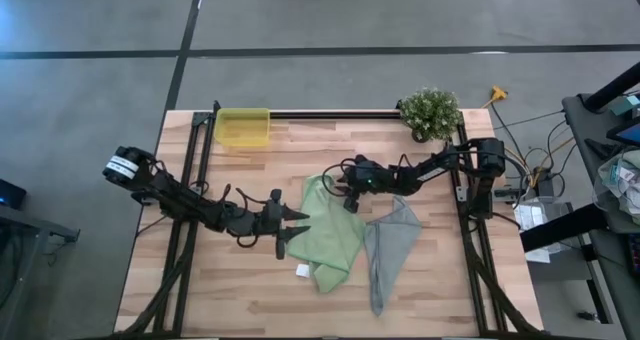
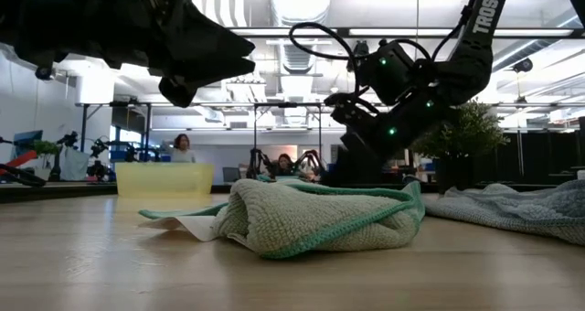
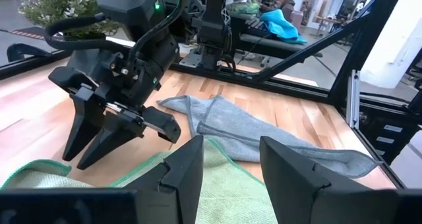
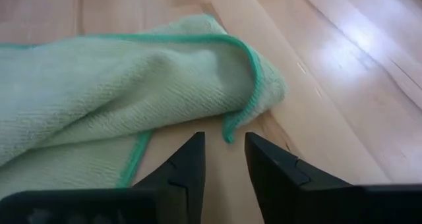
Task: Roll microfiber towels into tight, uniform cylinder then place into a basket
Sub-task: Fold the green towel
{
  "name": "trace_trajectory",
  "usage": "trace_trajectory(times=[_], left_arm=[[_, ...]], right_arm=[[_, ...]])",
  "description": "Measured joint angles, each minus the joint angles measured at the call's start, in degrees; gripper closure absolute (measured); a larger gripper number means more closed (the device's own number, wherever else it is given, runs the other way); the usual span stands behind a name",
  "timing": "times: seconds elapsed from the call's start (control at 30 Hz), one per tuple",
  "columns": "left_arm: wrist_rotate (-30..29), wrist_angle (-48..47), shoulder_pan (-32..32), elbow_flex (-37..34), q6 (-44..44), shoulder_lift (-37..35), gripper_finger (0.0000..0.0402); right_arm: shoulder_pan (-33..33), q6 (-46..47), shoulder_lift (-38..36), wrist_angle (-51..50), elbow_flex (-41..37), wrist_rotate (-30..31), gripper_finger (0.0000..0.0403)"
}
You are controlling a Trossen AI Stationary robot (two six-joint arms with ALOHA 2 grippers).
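The light green microfiber towel (image 1: 335,235) lies crumpled and partly folded over on the table's middle, with its white tag (image 1: 302,270) at the near left. The grey-blue towel (image 1: 388,245) lies bunched to its right. The yellow basket (image 1: 243,127) stands at the far left edge. My left gripper (image 3: 231,145) hovers open and level above the green towel's left side. My right gripper (image 4: 224,137) slants down at the towel's far corner, with a narrow gap between its fingers. The folded green hem (image 4: 229,135) sits right at that gap. My right gripper comes slanting down from the table's far right at the green towel's folded far corner (image 4: 250,85). The hem's loop stands at the opening between the fingertips (image 4: 198,145). I cannot tell whether the fingers touch it. The towel lies slack on the table.
A potted plant (image 1: 430,112) stands at the table's far right corner, behind the right arm. Bare wood lies in front of the basket and along the near edge. People sit in the room beyond the table (image 2: 183,148).
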Motion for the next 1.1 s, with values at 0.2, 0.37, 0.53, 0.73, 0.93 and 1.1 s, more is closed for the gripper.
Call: trace_trajectory(times=[0.2, 0.37, 0.53, 0.73, 0.93, 1.1], left_arm=[[0.0, 0.0, 0.0, 0.0, 0.5, 0.0, 0.0268], [0.0, 0.0, 0.0, 0.3, 1.5, 0.0, 0.0268], [0.0, 0.0, 0.1, 0.8, 4.3, 0.0, 0.0268], [0.0, 0.0, 0.3, 0.9, 6.1, 0.0, 0.0268], [0.0, 0.0, 0.3, 0.9, 5.5, 0.0, 0.0268], [0.0, -0.5, -0.1, 0.9, 2.5, 0.0, 0.0268]], right_arm=[[-0.1, 0.0, 0.0, 2.5, 0.0, 0.1, 0.0263], [0.0, 0.0, 0.0, 4.5, 0.0, 3.4, 0.0248], [0.2, 0.0, 0.0, 4.0, -0.4, 4.2, 0.0252], [0.2, 0.0, 0.0, 3.8, -1.3, 4.2, 0.0258], [0.2, 0.0, 0.0, 3.9, -1.3, 4.1, 0.0260], [0.2, 0.0, 0.0, 5.6, -0.9, 4.2, 0.0261]])
